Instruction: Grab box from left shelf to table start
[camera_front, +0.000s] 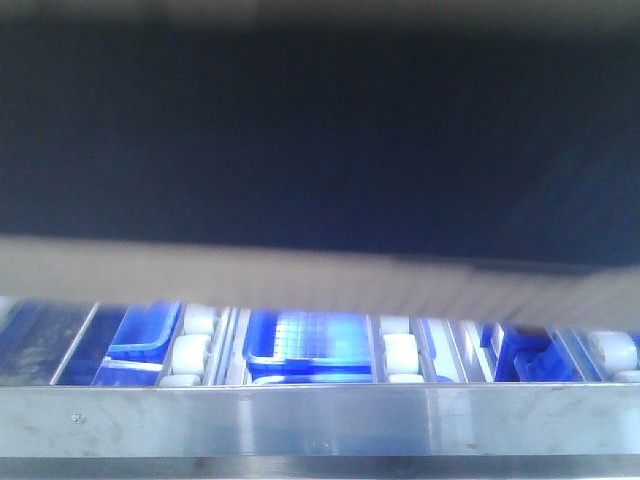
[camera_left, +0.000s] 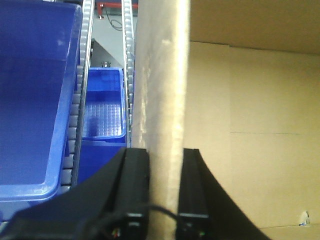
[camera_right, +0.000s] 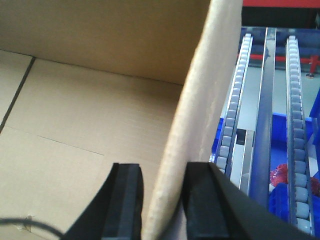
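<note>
Box (camera_front: 320, 140) over shelf (camera_front: 320, 420) rail; left pincer (camera_left: 163, 165) and right pincer (camera_right: 161, 175) each pinch one side wall. Risk: thin cardboard may buckle or slip, dropping it onto rollers (camera_front: 400, 352).

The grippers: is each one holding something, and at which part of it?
Both hold the cardboard box. The left gripper clamps the upper edge of its left wall; the right gripper clamps its right wall.
</note>
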